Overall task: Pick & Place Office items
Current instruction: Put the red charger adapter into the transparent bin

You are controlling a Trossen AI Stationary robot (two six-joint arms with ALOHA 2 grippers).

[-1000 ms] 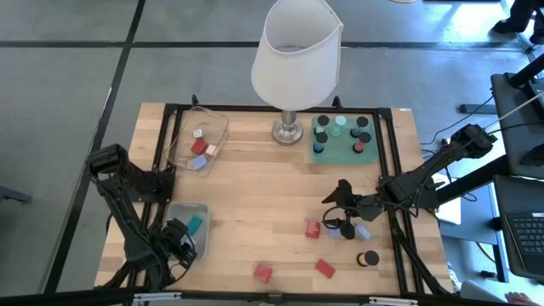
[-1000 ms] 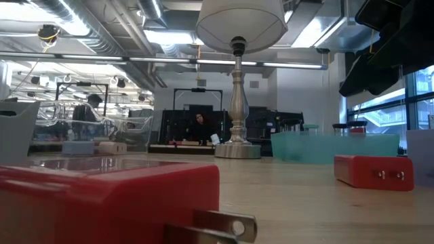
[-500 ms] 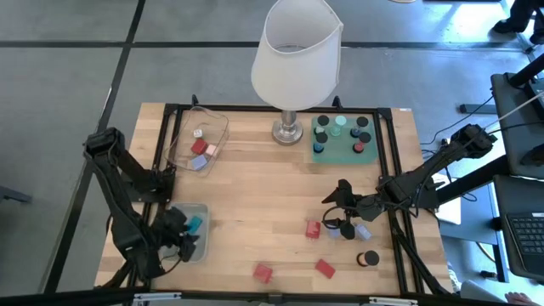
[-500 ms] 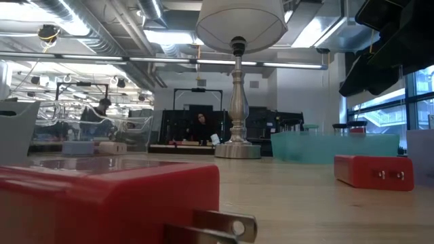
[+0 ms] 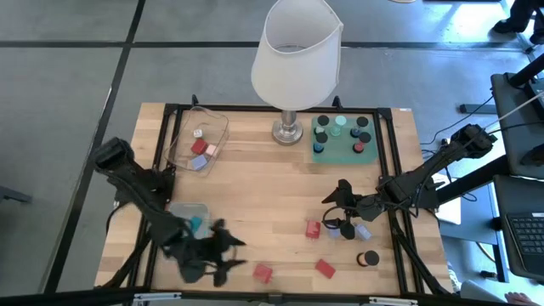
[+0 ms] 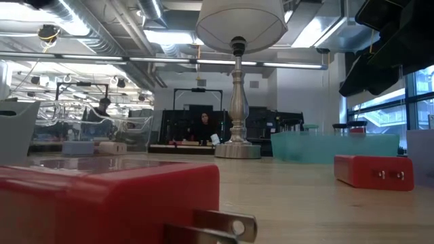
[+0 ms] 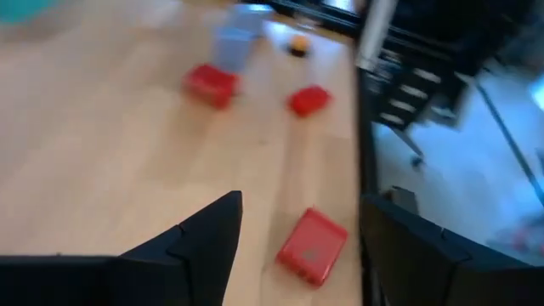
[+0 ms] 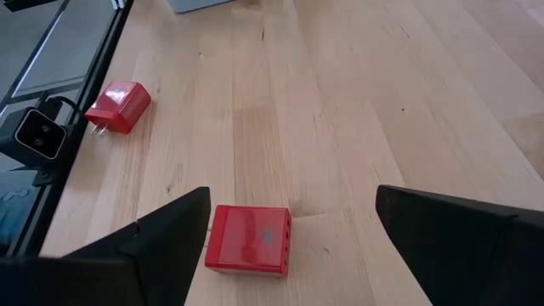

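Observation:
My left gripper (image 5: 231, 253) is open and hangs over the near part of the table, just left of a red block (image 5: 263, 272). In the left wrist view that block (image 7: 313, 246) lies on the wood ahead, between the open fingers (image 7: 302, 204), untouched. My right gripper (image 5: 338, 214) is open and waits above another red block (image 5: 313, 229), which lies flat between and ahead of its fingers (image 8: 249, 240). More office items lie near: a third red block (image 5: 325, 269), a lavender block (image 5: 363, 231) and a black cap (image 5: 367, 257). A teal piece (image 5: 195, 224) lies in the grey-blue bin (image 5: 180, 209).
A white-shaded lamp (image 5: 296, 51) stands at the far middle. Beside it a green mat (image 5: 342, 146) carries round caps. A clear tray (image 5: 202, 127) with several pieces is at the far left. A black frame (image 5: 387, 153) runs along the table's sides.
My left gripper has swung from over the grey-blue bin toward the table's right, along the near edge, and has turned toward the red block there. The teal piece stays in the bin. My right gripper has kept still.

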